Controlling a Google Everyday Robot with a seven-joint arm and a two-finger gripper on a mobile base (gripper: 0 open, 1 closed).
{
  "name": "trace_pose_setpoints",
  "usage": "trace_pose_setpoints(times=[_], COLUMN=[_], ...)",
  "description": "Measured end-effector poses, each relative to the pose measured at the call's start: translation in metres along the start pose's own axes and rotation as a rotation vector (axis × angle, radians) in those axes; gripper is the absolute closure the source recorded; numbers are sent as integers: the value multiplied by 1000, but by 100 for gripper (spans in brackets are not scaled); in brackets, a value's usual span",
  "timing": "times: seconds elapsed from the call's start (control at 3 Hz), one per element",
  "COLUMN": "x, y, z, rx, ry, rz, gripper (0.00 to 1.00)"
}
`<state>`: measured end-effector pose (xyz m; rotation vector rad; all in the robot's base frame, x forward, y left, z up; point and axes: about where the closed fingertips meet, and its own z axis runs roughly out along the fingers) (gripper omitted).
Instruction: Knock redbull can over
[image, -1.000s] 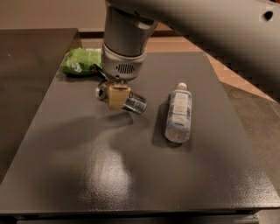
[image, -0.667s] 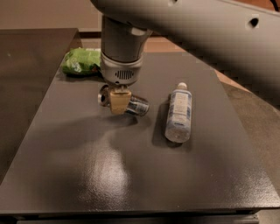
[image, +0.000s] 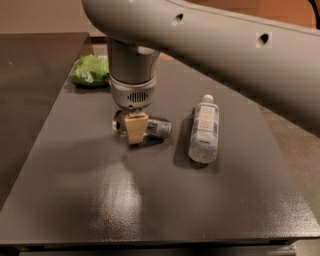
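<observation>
The redbull can (image: 156, 128), silver with blue markings, lies on its side on the dark table (image: 150, 200), its top end pointing left. My gripper (image: 135, 130) hangs straight down from the grey wrist right over the can's left half, with its tan tip in front of the can and touching or nearly touching it. The can's middle is hidden behind the gripper.
A clear plastic water bottle (image: 204, 131) with a white cap lies on its side to the right of the can. A green bag (image: 90, 70) sits at the table's far left corner. The big grey arm spans the top of the view.
My gripper has moved a little toward the near side and lower with the can. The can was held sideways above the table before and has been lowered. The bottle has not moved.
</observation>
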<state>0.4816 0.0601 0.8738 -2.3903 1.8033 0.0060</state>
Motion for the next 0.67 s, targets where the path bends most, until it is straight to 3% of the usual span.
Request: trace_pose_setpoints(times=[0.33,0.67], x=[-1,-1], y=[-1,-1], z=[0,0], rx=[3,3], ry=[-3,-3], rz=[0,0], gripper=[0,0])
